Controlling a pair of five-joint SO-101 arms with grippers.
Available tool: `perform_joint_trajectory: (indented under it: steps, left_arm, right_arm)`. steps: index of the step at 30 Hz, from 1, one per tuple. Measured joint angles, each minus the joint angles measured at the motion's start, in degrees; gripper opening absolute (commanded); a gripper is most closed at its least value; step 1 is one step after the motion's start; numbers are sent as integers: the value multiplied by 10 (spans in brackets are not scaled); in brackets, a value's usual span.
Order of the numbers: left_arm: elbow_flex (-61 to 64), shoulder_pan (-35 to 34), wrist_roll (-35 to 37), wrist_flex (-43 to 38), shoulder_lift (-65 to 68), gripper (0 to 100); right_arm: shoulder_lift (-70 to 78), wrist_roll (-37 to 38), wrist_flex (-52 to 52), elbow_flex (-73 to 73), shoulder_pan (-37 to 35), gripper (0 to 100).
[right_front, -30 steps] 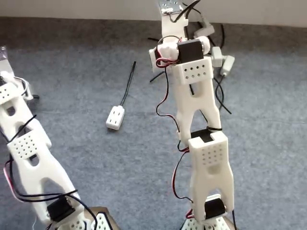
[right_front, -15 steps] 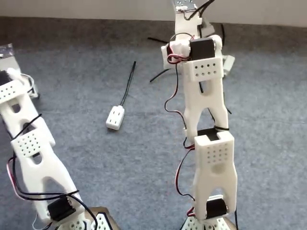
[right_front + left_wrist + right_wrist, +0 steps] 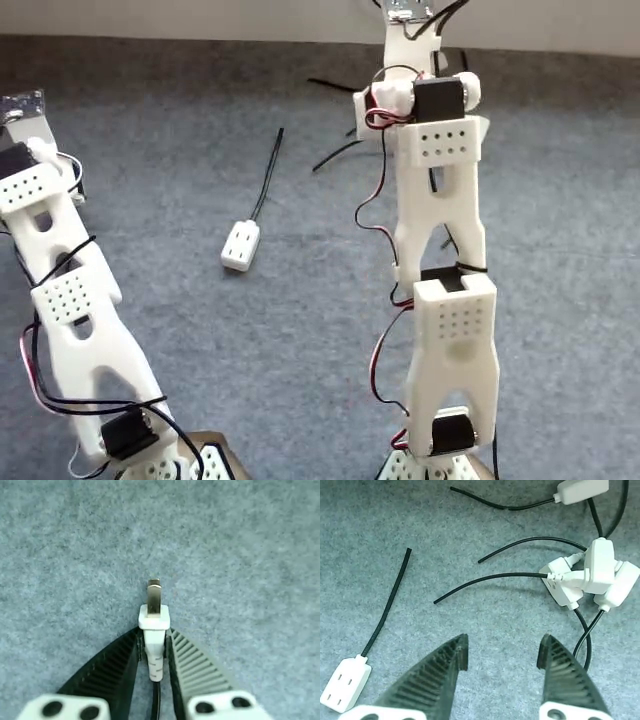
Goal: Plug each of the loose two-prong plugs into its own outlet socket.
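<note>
I see my left claw (image 3: 154, 632) clamped on a plug (image 3: 154, 617), prongs out over the table (image 3: 240, 555), while my right claw (image 3: 502, 652) hangs open above loose black cords (image 3: 485, 577), with a knot of white plugs (image 3: 590, 575) beyond them and a lone socket (image 3: 345, 685) lying well apart.

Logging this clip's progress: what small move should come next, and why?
Probably the left gripper, shut on a white two-prong plug, should carry it toward the empty white outlet socket block on the grey carpet; the right gripper hangs open, holding nothing.
</note>
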Motion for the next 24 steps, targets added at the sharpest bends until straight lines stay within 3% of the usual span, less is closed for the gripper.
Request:
perform_joint_trajectory:
  steps: [8,19,24]
  left_arm:
    - [1,40,1,36,-67,6]
    - [1,176,10,57,-298,6]
    - [1,207,105,62,-386,6]
  right_arm:
    - [0,0,0,0,23,228]
    - [0,0,0,0,73,228]
    - [0,0,0,0,82,228]
